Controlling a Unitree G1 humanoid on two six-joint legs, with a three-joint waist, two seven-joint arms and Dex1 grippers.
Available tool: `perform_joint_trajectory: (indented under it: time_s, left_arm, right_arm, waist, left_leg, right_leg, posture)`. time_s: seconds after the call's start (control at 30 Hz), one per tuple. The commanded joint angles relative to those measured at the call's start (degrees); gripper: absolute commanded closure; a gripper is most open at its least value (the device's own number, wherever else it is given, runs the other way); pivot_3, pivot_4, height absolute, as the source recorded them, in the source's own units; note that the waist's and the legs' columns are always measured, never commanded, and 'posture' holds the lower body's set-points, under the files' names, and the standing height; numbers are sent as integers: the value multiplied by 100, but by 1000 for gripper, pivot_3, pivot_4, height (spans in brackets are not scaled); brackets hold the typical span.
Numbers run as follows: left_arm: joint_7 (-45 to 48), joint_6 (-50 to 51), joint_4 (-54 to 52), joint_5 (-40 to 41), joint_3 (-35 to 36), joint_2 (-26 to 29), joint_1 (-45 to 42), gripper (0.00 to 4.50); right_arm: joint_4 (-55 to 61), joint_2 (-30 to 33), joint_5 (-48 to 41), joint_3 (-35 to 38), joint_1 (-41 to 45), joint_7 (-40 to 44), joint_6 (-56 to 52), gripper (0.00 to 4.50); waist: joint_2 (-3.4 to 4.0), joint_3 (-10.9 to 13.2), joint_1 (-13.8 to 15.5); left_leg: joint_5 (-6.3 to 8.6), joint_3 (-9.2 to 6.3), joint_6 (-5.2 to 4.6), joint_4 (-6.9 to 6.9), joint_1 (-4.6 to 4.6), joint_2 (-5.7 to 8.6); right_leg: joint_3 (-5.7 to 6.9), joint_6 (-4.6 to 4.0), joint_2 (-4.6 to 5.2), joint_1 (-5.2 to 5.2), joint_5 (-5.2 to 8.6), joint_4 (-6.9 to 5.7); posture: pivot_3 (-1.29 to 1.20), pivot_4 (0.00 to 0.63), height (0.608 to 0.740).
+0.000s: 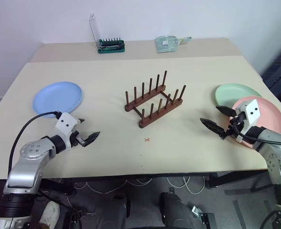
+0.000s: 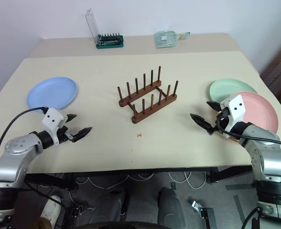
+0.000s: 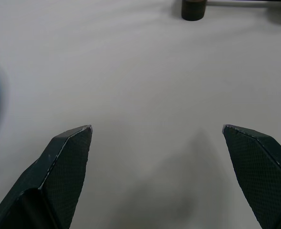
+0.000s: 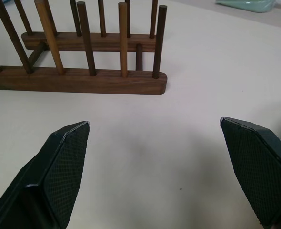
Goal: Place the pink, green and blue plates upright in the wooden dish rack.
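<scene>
— Three plates lie flat on the bench (image 1: 131,157), none in the rack. Where is each one?

— The blue plate (image 1: 57,98) lies alone on the robot's left. The green plate (image 1: 235,94) and the pink plate (image 1: 262,114) are on the right, with the pink one overlapping the green one's near edge.

— And the wooden dish rack (image 1: 154,101)?

— It stands at the middle of the bench, set at a slant, its pegs bare.

— How are the claws?

— Both are spread wide and hold nothing. The left claw (image 1: 86,130) hovers over bare bench just in front of the blue plate. The right claw (image 1: 217,118) hangs at the near edge of the pink plate, pointing toward the rack.

— Anything else?

— A green bit holder (image 1: 111,45) and a clear bag (image 1: 167,43) sit at the far edge, and a small red cross (image 1: 146,140) marks the bench in front of the rack.
</scene>
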State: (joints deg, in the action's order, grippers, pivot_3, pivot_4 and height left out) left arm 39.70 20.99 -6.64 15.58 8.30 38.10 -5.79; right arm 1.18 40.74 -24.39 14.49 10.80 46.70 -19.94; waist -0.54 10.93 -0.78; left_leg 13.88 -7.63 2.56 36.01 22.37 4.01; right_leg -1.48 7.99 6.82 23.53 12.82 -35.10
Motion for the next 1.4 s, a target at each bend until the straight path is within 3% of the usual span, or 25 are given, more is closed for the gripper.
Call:
perform_joint_trajectory:
  time_s: [0.03,0.2,0.4,0.63,0.9,1.07,1.17,1.27,1.4]
  left_arm:
    - [-72,-10,-242,26,87,-43,38,0]
    - [-36,8,-421,66,-21,-123,103,0]
    - [158,-75,-289,30,-337,-211,-82,0]
    - [746,-353,314,-226,-1275,-521,-756,0]
    - [905,-826,1815,-931,-2469,-1649,-1931,0]
    - [343,-953,2518,-1198,-2480,-2329,-2360,0]
    - [346,-1026,2666,-1240,-2468,-2423,-2403,0]
    - [290,-1062,2746,-1283,-2423,-2480,-2420,837]
    - [339,-1134,2733,-1342,-2428,-2419,-2396,2758]
  right_arm:
    - [90,25,4,-43,187,76,48,29]
    - [24,-76,118,-272,438,32,101,29]
    - [337,-81,212,-442,128,56,122,29]
    - [887,-287,194,-547,-301,-151,55,29]
    - [1621,-388,131,-442,-827,-528,-241,29]
    - [1832,-423,120,-348,-1050,-694,-234,29]
    - [1920,-450,122,-331,-1164,-755,-220,29]
    - [2038,-476,195,-368,-1344,-824,-180,0]
    - [2093,-477,190,-379,-1341,-868,-217,0]
  waist:
    - [0,0,1]
    - [0,0,-3]
    - [-1,-1,25]
    - [-1,-1,9]
    - [1,-7,53]
    - [2,-11,145]
    - [1,-12,152]
    - [2,-14,149]
    - [3,-15,130]
  left_leg:
    - [0,0,0,0,0,0]
    - [0,0,0,-1,0,-1]
    - [0,-1,0,2,2,3]
    - [0,0,0,6,1,3]
    - [0,-2,-1,12,1,9]
    - [1,-2,-2,16,-3,9]
    - [2,-2,-3,17,-3,10]
    - [2,-2,-3,17,-5,10]
    - [2,-2,-3,16,-7,9]
  right_leg:
    - [0,0,0,0,0,0]
    - [0,0,-1,1,0,-1]
    - [1,0,2,-3,0,2]
    - [1,1,1,-3,0,1]
    - [1,3,3,-10,-1,3]
    - [1,4,3,-18,-1,4]
    - [1,8,4,-19,2,5]
    - [2,9,3,-20,2,4]
    - [2,9,3,-20,2,3]
  posture:
    - [0,150,740]
    - [0,150,740]
    - [0,150,740]
    - [0,150,740]
    - [0,150,740]
    - [0,150,740]
    - [0,150,740]
    - [0,150,740]
    - [0,150,740]
